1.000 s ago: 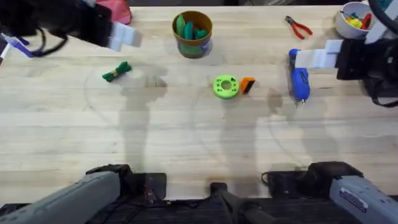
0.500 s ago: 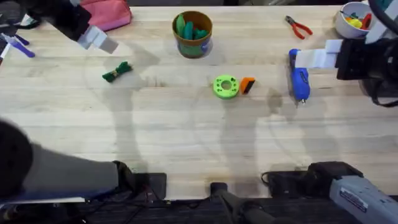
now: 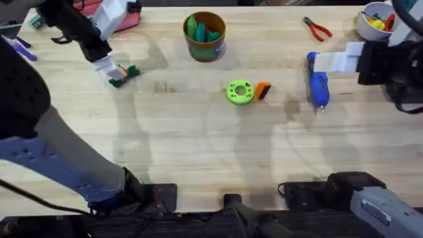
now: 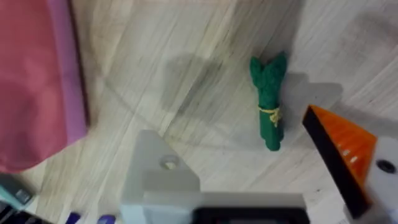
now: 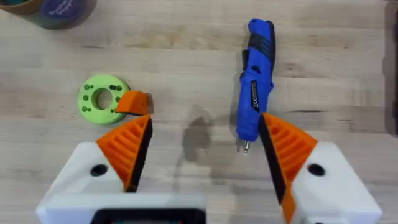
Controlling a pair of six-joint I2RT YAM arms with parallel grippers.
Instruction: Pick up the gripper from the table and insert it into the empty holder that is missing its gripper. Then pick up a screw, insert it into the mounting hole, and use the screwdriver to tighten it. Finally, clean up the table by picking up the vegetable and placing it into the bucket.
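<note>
Overhead, we log the left gripper (image 3: 109, 68) at the far left of the table, tips just beside the vegetable (image 3: 124, 75). In the left wrist view the vegetable (image 4: 269, 99) lies flat on the wood between the fingers, one orange pad (image 4: 342, 146) beside it, the opposite white finger bare; jaws spread, clasping nothing. A pink cloth (image 4: 34, 81) lies near.

We note the right gripper (image 5: 202, 155) hovering released, spread wide above the screwdriver (image 5: 255, 87), which lies on the table at the right (image 3: 318, 82). The orange block (image 3: 263, 90) touches the green disc (image 3: 239, 92) mid-table. The bucket (image 3: 205, 36) stands at the far edge, green pieces inside. Red pliers (image 3: 317, 28) and a white bowl (image 3: 373, 21) sit far right.
</note>
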